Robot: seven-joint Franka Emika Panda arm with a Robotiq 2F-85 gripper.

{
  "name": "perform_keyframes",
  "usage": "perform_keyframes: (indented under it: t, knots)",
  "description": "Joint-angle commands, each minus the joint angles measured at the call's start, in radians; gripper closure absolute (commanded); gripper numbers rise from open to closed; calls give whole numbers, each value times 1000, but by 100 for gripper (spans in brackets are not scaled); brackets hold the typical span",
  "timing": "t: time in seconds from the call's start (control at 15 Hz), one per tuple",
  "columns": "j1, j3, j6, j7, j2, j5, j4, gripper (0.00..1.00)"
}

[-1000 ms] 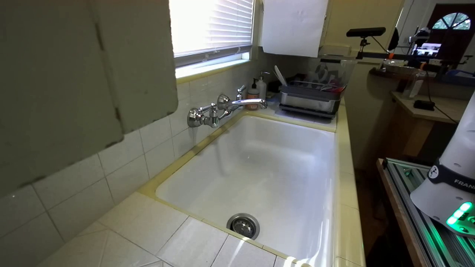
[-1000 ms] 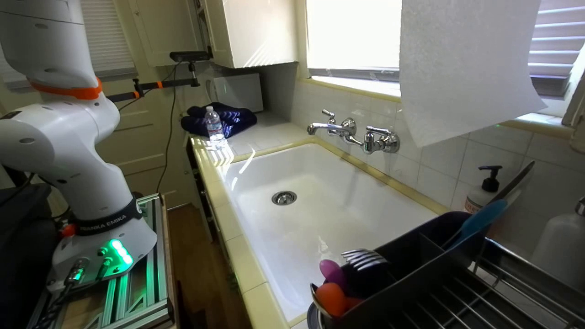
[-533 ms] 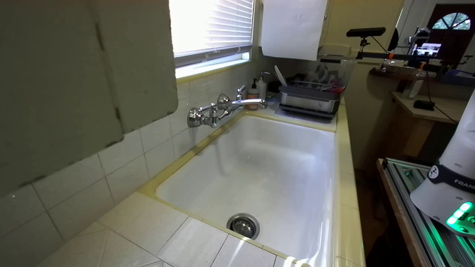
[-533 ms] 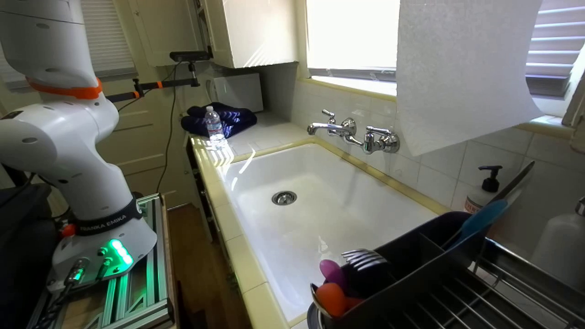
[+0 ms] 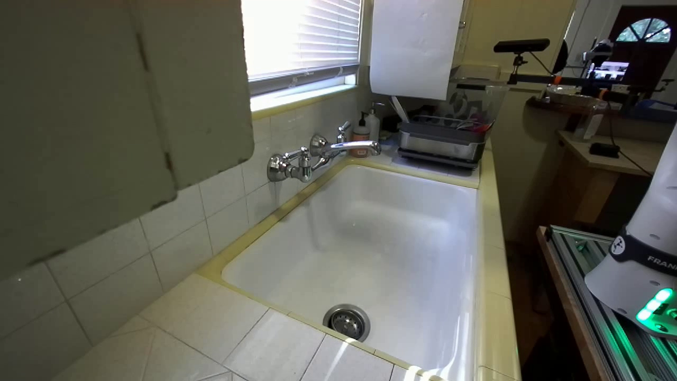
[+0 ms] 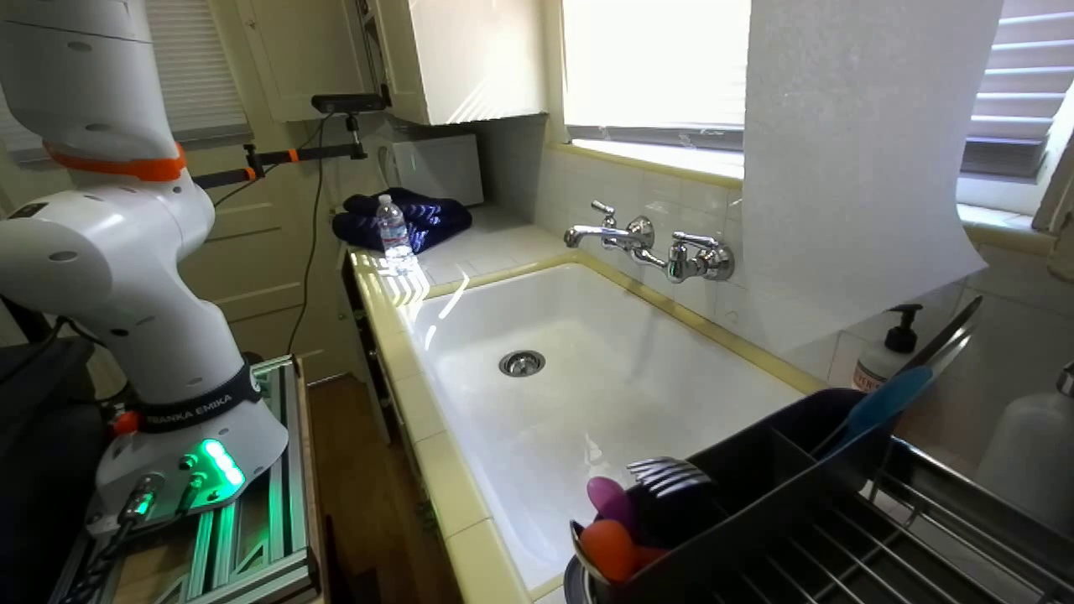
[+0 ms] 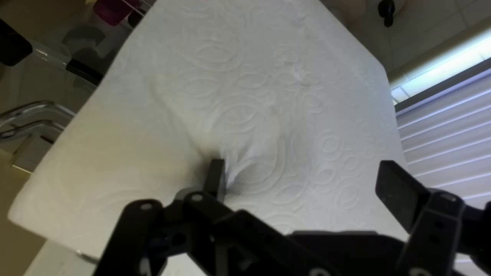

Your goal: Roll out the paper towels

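Paper towels: hanging in a sheet | tool: fingers wide apart (one denting the paper)

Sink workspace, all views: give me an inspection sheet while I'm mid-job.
Surface: yellow-edged white sink; tiled counter, sunlit in streaks.
Job's things: paper towel sheet hangs down in both exterior views, top out of frame.
Clutter: dish rack with utensils, two pump bottles, water bottle, dark bundle.
Gripper: open in the wrist view; one finger seems to dent the sheet.
Cables: black cable at the robot base.
Surroundings: window blinds, wall cabinet, mounted camera.
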Motion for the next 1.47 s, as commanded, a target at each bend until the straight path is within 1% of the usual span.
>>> perform_keyframes:
  t: [0.0,0.33,0.6,0.87,1.07,1.4]
  knots:
    - [20,18,-1,-1,-8,3,-82,0]
    - [35,41,8,-10,-24,8,-129,0]
    - [36,48,26,-6,-60,10,-101,0]
    - [26,36,57,15,-90,-8,-61,0]
    - [6,11,115,53,-86,-9,-24,0]
    - [-39,-46,272,137,-43,-13,14,0]
